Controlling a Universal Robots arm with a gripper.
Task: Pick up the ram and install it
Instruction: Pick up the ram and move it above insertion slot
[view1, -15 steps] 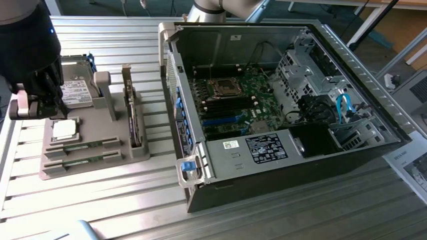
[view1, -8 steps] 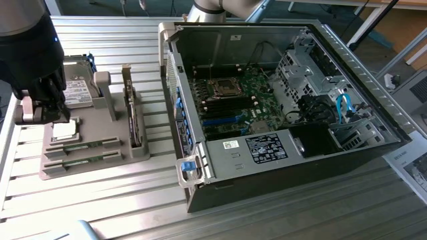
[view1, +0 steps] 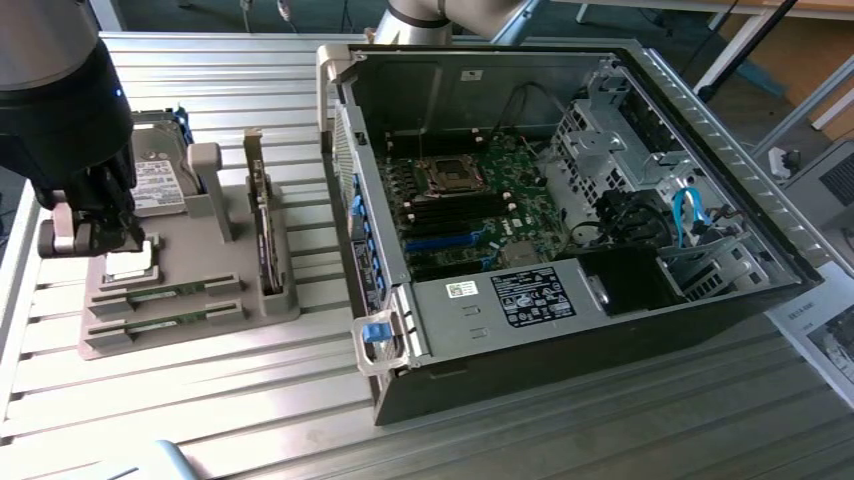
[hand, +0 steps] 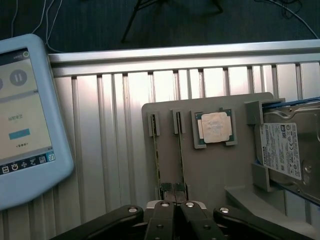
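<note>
Tool (hand: 173, 189) — closed — near ram (hand: 179, 150).

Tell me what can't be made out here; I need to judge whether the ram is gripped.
- Wrist view: whether the shut hand holds a ram; the hand itself covers the rams' near ends.
- Exterior view: part of the hard drive; the arm covers it.
- Exterior view: which motherboard memory slots are free; too small to tell.

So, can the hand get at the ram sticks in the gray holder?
Likely yes: the hand hangs close over one end of the two ram sticks, nothing between, though it is shut.
</note>
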